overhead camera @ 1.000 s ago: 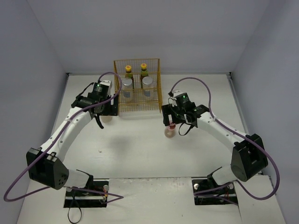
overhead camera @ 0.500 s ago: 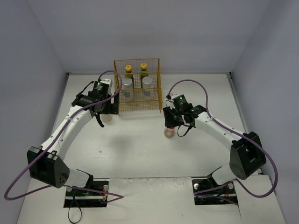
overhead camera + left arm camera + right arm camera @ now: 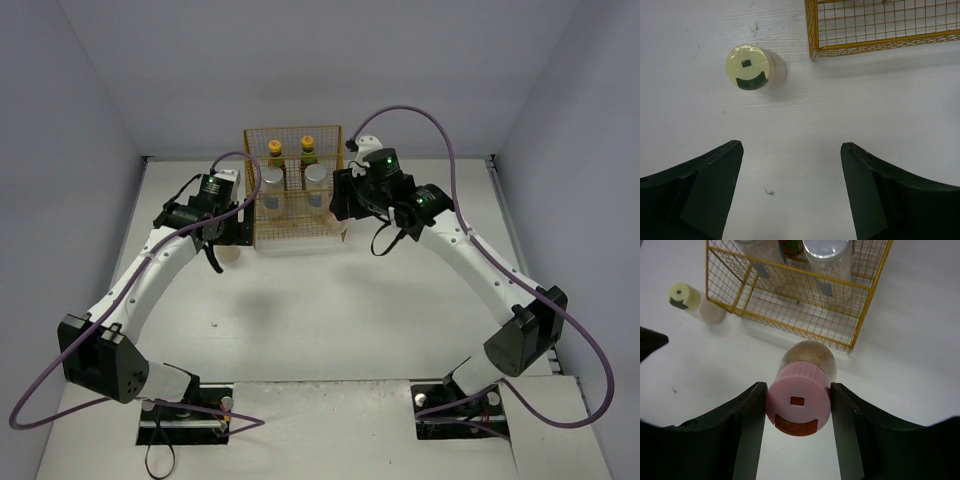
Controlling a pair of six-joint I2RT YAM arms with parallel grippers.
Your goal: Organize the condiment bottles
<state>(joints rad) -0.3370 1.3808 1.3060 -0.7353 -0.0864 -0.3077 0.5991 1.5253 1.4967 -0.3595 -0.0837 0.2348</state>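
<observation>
My right gripper [image 3: 797,407] is shut on the pink-capped beige bottle [image 3: 799,401] and holds it in the air by the front right corner of the yellow wire rack [image 3: 860,325]; from above that gripper [image 3: 340,217] is at the rack's right side. The yellow-green-capped bottle [image 3: 751,67] stands on the table left of the rack [image 3: 812,30], ahead of my open, empty left gripper [image 3: 790,170]. It also shows as a pale bottle [image 3: 230,252] under the left arm. Two yellow-capped dark bottles [image 3: 275,152] and two silver-lidded jars [image 3: 316,176] stand in the rack.
The rack [image 3: 252,215] stands at the back middle of the white table [image 3: 330,320]. Grey walls close the sides and back. Purple cables loop over both arms.
My right gripper closed on the pink-capped bottle, lifted it off the table and carried it back and left to the rack's right side. The left arm has not moved.
</observation>
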